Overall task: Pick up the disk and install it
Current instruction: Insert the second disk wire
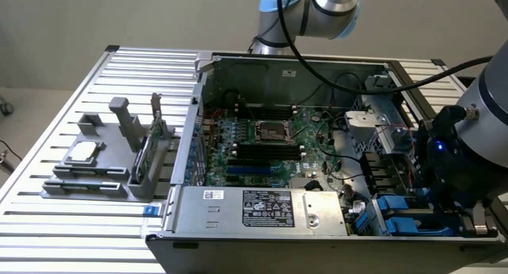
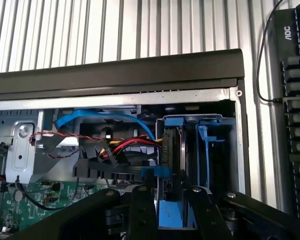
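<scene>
The disk [image 2: 171, 150] stands on edge in a slot of the drive bay at the case's front corner, its blue carrier rail [image 2: 177, 121] across the outer end. My gripper [image 2: 170, 191] hangs over it, one black finger [image 2: 141, 210] on each side of the blue carrier, standing slightly apart from it, open. In the exterior view my arm [image 1: 468, 161] reaches down at the exterior view's right, over the blue carriers [image 1: 397, 217] in the bay.
A blue bracket [image 2: 207, 150] sits in the neighbouring slot. Blue, red and yellow cables [image 2: 115, 145] run beside the bay. The power supply [image 1: 262, 208], motherboard [image 1: 266, 140] and case wall [image 2: 115, 75] surround it. A grey fixture [image 1: 95, 173] stands at the exterior view's left; a keyboard [image 2: 295, 100] lies outside the case.
</scene>
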`<state>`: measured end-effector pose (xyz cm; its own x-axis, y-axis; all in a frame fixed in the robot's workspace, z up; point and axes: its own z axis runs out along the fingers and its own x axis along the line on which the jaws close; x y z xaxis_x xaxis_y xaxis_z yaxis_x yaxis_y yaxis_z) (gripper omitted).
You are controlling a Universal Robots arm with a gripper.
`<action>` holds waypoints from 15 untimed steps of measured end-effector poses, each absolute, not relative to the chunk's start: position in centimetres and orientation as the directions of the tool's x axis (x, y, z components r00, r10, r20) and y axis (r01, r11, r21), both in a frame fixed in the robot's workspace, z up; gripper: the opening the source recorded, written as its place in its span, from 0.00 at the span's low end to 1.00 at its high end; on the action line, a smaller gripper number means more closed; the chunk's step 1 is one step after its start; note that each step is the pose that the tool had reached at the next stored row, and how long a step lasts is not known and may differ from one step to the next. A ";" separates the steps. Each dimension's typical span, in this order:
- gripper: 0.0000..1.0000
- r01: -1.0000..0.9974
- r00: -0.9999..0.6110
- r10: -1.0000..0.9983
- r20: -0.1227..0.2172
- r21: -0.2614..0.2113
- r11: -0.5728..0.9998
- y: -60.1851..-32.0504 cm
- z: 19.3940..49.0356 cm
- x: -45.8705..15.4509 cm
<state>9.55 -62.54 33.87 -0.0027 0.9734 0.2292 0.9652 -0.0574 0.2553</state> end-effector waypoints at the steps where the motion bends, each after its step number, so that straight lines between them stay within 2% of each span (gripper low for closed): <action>1: 0.31 0.965 -0.003 0.973 0.229 0.255 -0.057 -62.5 34.1 9.4; 11: 0.29 0.966 -0.015 0.973 0.230 0.255 -0.046 -62.4 35.0 7.7; 13: 0.16 0.966 -0.018 0.973 0.230 0.255 -0.042 -62.3 35.2 7.4; 14: 0.16 0.966 -0.020 0.973 0.230 0.255 -0.041 -62.2 35.2 7.3; 15: 0.11 0.966 -0.022 0.973 0.230 0.255 -0.038 -62.2 35.2 7.2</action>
<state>7.18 -62.21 35.21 -0.0221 0.9730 0.2298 0.9662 -0.0383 0.2549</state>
